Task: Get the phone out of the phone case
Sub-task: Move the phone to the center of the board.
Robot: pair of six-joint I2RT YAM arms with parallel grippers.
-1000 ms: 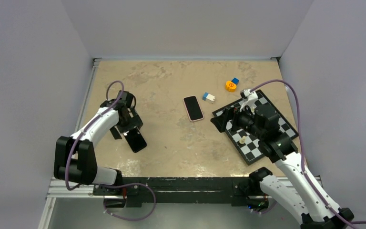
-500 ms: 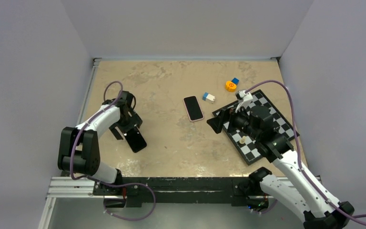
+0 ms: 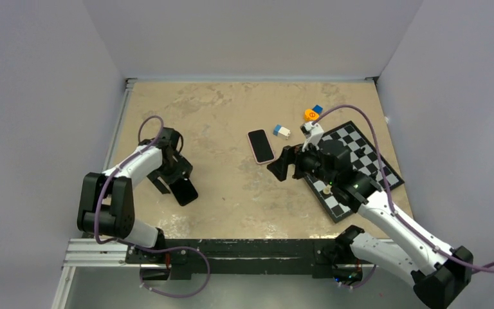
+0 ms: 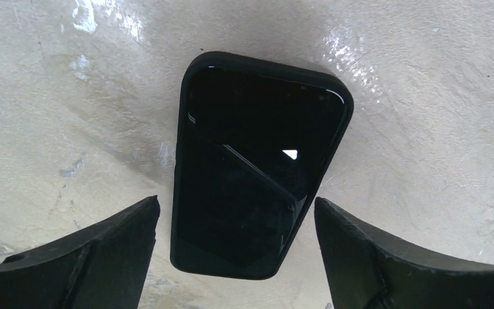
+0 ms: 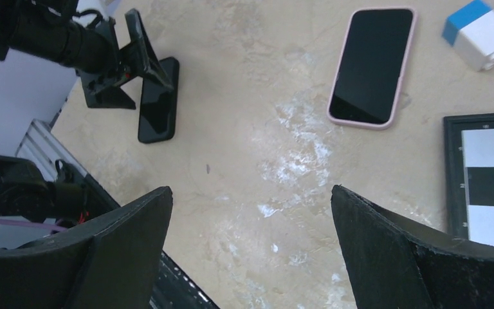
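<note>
A black phone in a black case point(image 3: 186, 193) lies flat on the table at the left. In the left wrist view this phone point(image 4: 257, 167) lies screen up with its near end between the fingers point(image 4: 90, 257). My left gripper point(image 3: 172, 179) point(image 4: 237, 206) is open and straddles that end without gripping it. A second phone in a pink case point(image 3: 261, 146) point(image 5: 373, 64) lies screen up at the table's middle. My right gripper point(image 3: 280, 166) point(image 5: 251, 193) is open and empty, above bare table just near and right of the pink-cased phone.
A black-and-white chessboard point(image 3: 360, 168) point(image 5: 482, 180) lies at the right under the right arm. A white-and-blue block point(image 3: 282, 131) point(image 5: 485, 35) sits beside the pink-cased phone. An orange disc point(image 3: 311, 115) and a blue block point(image 3: 318, 109) lie behind.
My right gripper has moved left off the chessboard toward the pink-cased phone. My left gripper has shifted slightly over the black phone. Both phones have stayed in place.
</note>
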